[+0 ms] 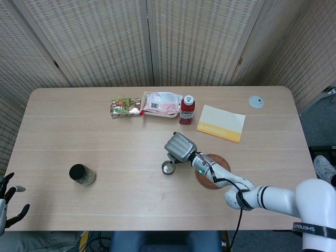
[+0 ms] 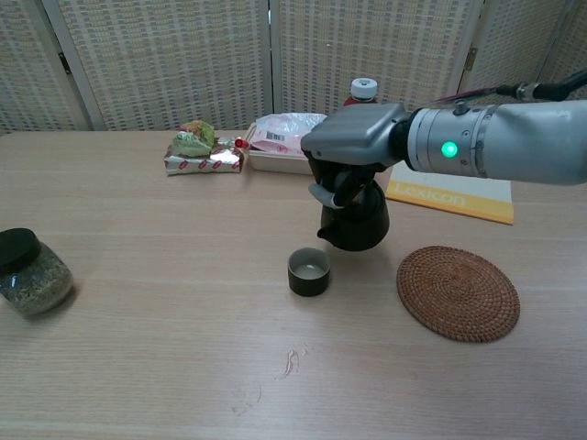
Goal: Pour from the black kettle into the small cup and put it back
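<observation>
I hold the black kettle (image 2: pixel 356 218) in my right hand (image 2: pixel 353 147), fingers wrapped over its top from above, and it hangs in the air just behind and to the right of the small cup (image 2: pixel 309 271), its low edge close above the cup's rim. From the head view my hand (image 1: pixel 180 147) covers the kettle almost wholly, sitting just behind and to the right of the cup (image 1: pixel 168 168). The cup stands upright on the bench (image 2: pixel 138 348), dark outside and pale inside. The round woven coaster (image 2: pixel 458 292) lies bare to the right of the cup, well apart from the kettle.

My left hand (image 1: pixel 9 202) shows only at the lower left edge of the head view, off the bench, fingers spread and holding nothing.

At the left of the bench stands a jar with a black lid (image 2: pixel 28 271). Along the far side lie a foil snack packet (image 2: pixel 202 151), a plastic food tray (image 2: pixel 289 142), a red NFC juice bottle (image 1: pixel 187 109) partly hidden behind my arm in the chest view, and a yellow-edged booklet (image 2: pixel 459 196)
</observation>
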You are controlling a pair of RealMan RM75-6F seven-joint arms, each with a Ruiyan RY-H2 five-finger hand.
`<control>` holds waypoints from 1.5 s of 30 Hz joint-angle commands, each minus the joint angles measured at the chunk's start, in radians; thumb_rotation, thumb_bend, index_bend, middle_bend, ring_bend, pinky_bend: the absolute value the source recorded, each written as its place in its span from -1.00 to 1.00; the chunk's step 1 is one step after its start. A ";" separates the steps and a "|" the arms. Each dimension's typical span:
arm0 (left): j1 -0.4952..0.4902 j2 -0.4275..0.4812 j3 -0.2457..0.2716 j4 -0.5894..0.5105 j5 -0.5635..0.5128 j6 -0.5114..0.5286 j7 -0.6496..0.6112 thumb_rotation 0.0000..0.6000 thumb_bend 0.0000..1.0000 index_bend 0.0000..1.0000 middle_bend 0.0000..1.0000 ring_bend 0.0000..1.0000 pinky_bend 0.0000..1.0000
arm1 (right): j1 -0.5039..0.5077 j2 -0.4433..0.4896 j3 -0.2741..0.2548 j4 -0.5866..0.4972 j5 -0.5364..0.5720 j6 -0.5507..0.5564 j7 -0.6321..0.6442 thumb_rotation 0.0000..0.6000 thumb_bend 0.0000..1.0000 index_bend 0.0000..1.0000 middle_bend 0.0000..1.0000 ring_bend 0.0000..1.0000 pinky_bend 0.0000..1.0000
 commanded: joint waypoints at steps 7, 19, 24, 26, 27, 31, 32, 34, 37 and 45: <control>0.007 -0.006 0.002 0.010 -0.001 0.004 -0.010 1.00 -0.50 -0.22 -0.80 -0.65 -0.93 | 0.042 -0.021 -0.025 0.015 0.038 -0.002 -0.087 0.48 0.41 1.00 1.00 0.86 -0.16; 0.013 -0.016 0.001 0.021 -0.002 0.008 -0.019 1.00 -0.50 -0.22 -0.80 -0.65 -0.93 | 0.097 -0.032 -0.049 0.014 0.082 0.002 -0.191 0.47 0.41 1.00 1.00 0.87 -0.14; 0.017 -0.020 0.002 0.025 -0.002 0.010 -0.021 1.00 -0.50 -0.22 -0.80 -0.65 -0.93 | 0.120 -0.035 -0.064 0.008 0.104 0.001 -0.239 0.48 0.41 1.00 1.00 0.87 -0.14; 0.019 -0.023 0.003 0.027 -0.003 0.011 -0.024 1.00 -0.50 -0.22 -0.80 -0.65 -0.93 | 0.130 -0.037 -0.069 0.004 0.115 0.002 -0.259 0.48 0.41 1.00 1.00 0.87 -0.14; 0.019 -0.024 0.003 0.028 -0.003 0.010 -0.024 1.00 -0.50 -0.22 -0.80 -0.65 -0.93 | 0.134 -0.038 -0.071 0.002 0.120 0.003 -0.267 0.48 0.41 1.00 1.00 0.87 -0.14; 0.022 -0.028 0.004 0.030 0.000 0.013 -0.024 1.00 -0.50 -0.22 -0.80 -0.65 -0.93 | 0.151 -0.038 -0.083 -0.011 0.137 0.011 -0.303 0.48 0.41 1.00 1.00 0.87 -0.14; 0.022 -0.028 0.004 0.031 0.000 0.014 -0.024 1.00 -0.50 -0.21 -0.80 -0.65 -0.93 | 0.154 -0.038 -0.087 -0.014 0.141 0.012 -0.312 0.47 0.41 1.00 1.00 0.87 -0.14; 0.023 -0.030 0.004 0.031 0.002 0.015 -0.024 1.00 -0.50 -0.21 -0.80 -0.65 -0.93 | 0.163 -0.038 -0.096 -0.019 0.149 0.017 -0.335 0.48 0.41 1.00 1.00 0.87 -0.14; 0.024 -0.032 0.006 0.032 0.004 0.016 -0.024 1.00 -0.50 -0.21 -0.80 -0.65 -0.93 | 0.173 -0.037 -0.108 -0.029 0.167 0.023 -0.364 0.48 0.41 1.00 1.00 0.88 -0.14; 0.032 -0.036 0.007 0.038 0.005 0.023 -0.030 1.00 -0.50 -0.21 -0.80 -0.65 -0.93 | 0.191 -0.036 -0.138 -0.057 0.212 0.062 -0.441 0.49 0.41 1.00 1.00 0.88 -0.12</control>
